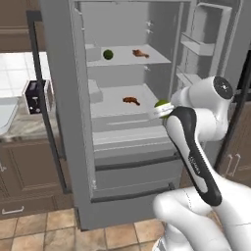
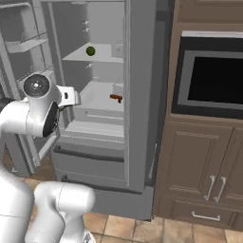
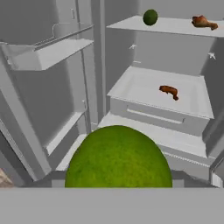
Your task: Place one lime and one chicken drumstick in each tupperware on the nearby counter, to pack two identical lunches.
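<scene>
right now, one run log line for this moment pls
phase: carrying | gripper: shut on round green lime | open grey fridge: second lime on top shelf, two brown chicken drumsticks on shelves

My views are evenly, flatly lit and soft-edged, with only faint shadows and no glare.

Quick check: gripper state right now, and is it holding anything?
Gripper: closed on a lime, held out in front of the open fridge.
</scene>
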Tool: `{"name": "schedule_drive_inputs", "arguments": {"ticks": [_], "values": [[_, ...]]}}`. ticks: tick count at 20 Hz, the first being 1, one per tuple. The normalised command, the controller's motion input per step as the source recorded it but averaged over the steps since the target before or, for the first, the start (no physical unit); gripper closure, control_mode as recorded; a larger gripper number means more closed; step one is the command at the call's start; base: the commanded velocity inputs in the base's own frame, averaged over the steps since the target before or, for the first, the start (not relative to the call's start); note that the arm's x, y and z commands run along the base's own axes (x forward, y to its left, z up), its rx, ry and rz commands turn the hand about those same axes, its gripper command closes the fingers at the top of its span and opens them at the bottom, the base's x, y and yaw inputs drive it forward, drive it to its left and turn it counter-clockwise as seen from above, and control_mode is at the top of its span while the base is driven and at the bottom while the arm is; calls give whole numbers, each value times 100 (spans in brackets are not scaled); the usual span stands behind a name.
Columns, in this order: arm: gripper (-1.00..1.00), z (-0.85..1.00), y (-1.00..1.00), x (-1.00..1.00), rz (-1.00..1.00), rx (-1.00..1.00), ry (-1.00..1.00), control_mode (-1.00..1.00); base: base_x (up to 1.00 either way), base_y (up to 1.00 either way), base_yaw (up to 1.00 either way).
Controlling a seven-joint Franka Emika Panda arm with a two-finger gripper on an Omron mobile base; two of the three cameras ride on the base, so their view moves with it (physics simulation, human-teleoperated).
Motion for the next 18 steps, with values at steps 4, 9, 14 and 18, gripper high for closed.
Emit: {"name": "schedule_drive_inputs", "arguments": {"ticks": [4, 9, 14, 18], "values": [[100, 0, 0, 0, 0, 0, 0, 100, -60, 73, 0], [100, 0, 0, 0, 0, 0, 0, 100, -33, 100, -1], [100, 0, 0, 0, 0, 0, 0, 100, -7, 100, -2], [100, 0, 0, 0, 0, 0, 0, 100, 0, 100, -4]]}}
